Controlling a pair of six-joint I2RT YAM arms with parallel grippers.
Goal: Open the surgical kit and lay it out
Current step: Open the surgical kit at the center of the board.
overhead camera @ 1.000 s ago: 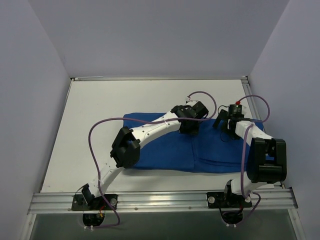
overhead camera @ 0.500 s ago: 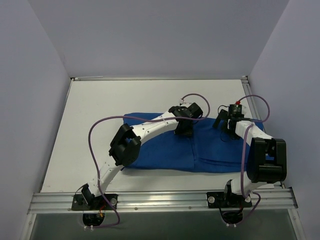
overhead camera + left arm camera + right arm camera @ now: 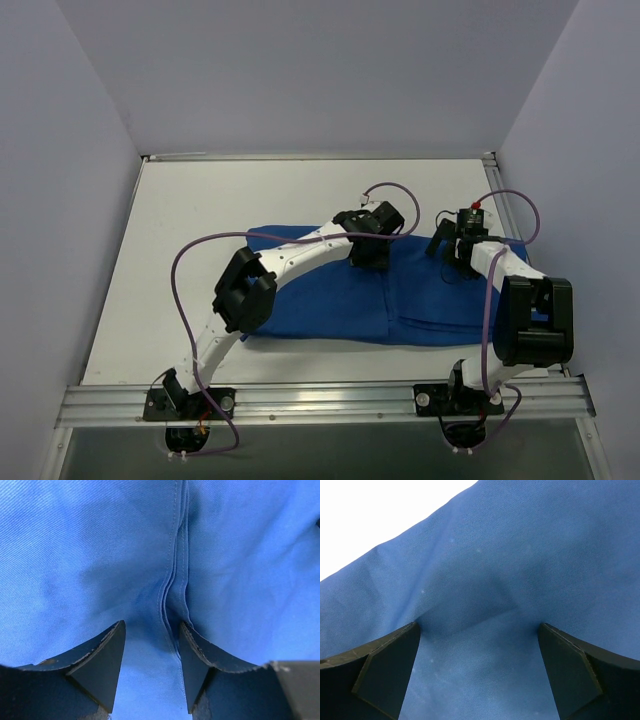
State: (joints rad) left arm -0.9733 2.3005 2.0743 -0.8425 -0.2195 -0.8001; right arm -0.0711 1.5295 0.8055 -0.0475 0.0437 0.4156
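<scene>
Your left gripper is down on the blue cloth wrap, near the middle of its far edge. Its fingers stand partly apart. A stacked hem of several cloth layers runs toward you through the gap between them and passes just beside the right-hand finger. The left-hand finger stands clear of that hem with only flat cloth next to it, so nothing is squeezed from both sides.

Your right gripper has its fingers spread as wide as they go, tips low over the same wrap, toward its far right part. Between those tips the cloth dips into a shallow crease with a darker fold line across it. You cannot tell from the wrist view whether the tips are pressing into the cloth or sitting just above it. Beyond the left-hand finger, the cloth's edge runs diagonally and the white table shows past it.

The wrap lies flat and folded across the table under both grippers. It is still closed, so whatever is inside it is hidden
</scene>
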